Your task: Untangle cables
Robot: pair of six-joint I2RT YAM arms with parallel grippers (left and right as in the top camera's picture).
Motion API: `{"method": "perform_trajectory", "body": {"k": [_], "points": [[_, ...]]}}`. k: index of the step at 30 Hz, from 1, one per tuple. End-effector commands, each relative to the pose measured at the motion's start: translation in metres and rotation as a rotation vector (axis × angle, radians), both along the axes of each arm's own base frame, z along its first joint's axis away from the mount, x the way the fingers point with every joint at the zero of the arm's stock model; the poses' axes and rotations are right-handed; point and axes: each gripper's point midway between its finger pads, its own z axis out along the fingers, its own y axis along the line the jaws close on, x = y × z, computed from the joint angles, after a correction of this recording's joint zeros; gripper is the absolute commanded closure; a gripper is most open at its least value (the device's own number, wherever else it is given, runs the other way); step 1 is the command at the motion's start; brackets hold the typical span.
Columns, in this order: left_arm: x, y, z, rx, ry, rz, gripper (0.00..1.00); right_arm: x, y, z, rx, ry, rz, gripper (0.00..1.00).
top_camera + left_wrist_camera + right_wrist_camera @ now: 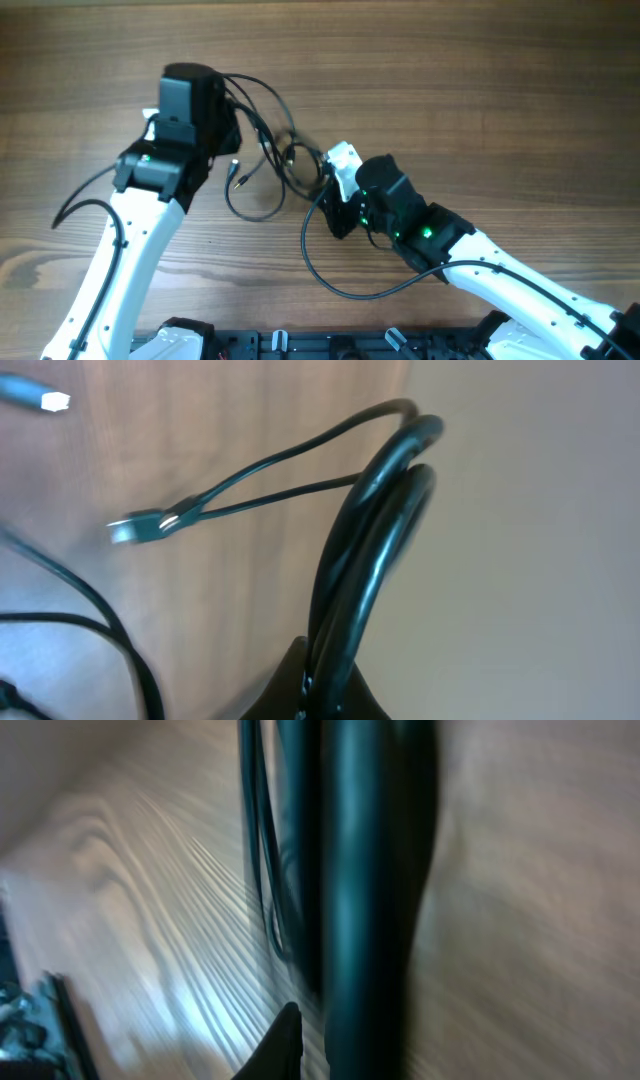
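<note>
Thin black cables (pixel 268 150) hang in a tangle above the wooden table between my two grippers, with a metal plug tip (pixel 237 176) hanging free. My left gripper (pixel 222 115) is at the tangle's left end. In the left wrist view it (pixel 330 685) is shut on a looped bundle of cables (pixel 385 490), and a plug (pixel 140 526) sticks out to the left. My right gripper (pixel 333 180) is at the tangle's right end. The right wrist view is blurred: a cable bundle (pixel 370 890) runs against one dark finger (pixel 281 1045), and the other finger is hidden.
A thicker black wire (pixel 330 275) loops from the right arm across the table's front. A dark rail (pixel 300 345) runs along the front edge. The left arm's own wire (pixel 80 205) curves out at the left.
</note>
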Motion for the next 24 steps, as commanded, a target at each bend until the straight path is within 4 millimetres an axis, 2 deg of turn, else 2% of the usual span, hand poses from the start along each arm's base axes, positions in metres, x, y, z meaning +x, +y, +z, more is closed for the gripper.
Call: {"method": "perform_trajectory", "body": {"k": [1, 5, 11, 13, 14, 15, 19, 24], "points": [[0.005, 0.026, 0.027, 0.106, -0.084, 0.037, 0.96, 0.007, -0.017, -0.021, -0.058, 0.048, -0.145, 0.89], [0.0, 0.027, 0.04, 0.194, -0.118, -0.035, 0.96, 0.012, -0.025, -0.025, -0.07, 0.066, -0.22, 0.87], [-0.007, 0.028, 0.054, 0.308, -0.156, -0.125, 0.96, 0.012, -0.025, -0.024, -0.069, 0.064, -0.219, 0.81], [-0.01, 0.028, 0.057, 0.35, -0.16, -0.164, 0.96, 0.012, -0.025, -0.024, -0.069, 0.064, -0.22, 0.71], [-0.011, 0.024, 0.057, 0.373, -0.163, -0.207, 0.96, 0.012, -0.025, -0.024, -0.068, 0.063, -0.219, 0.54], [-0.011, 0.022, 0.057, 0.382, -0.165, -0.232, 0.96, 0.013, -0.024, -0.024, -0.066, 0.062, -0.22, 0.45], [-0.012, 0.015, 0.057, 0.455, -0.174, -0.335, 0.96, 0.014, -0.023, -0.02, -0.053, 0.051, -0.219, 0.16], [-0.014, 0.004, 0.056, 0.615, -0.198, -0.541, 0.96, 0.021, -0.016, -0.009, -0.008, 0.014, -0.219, 0.06]]}}
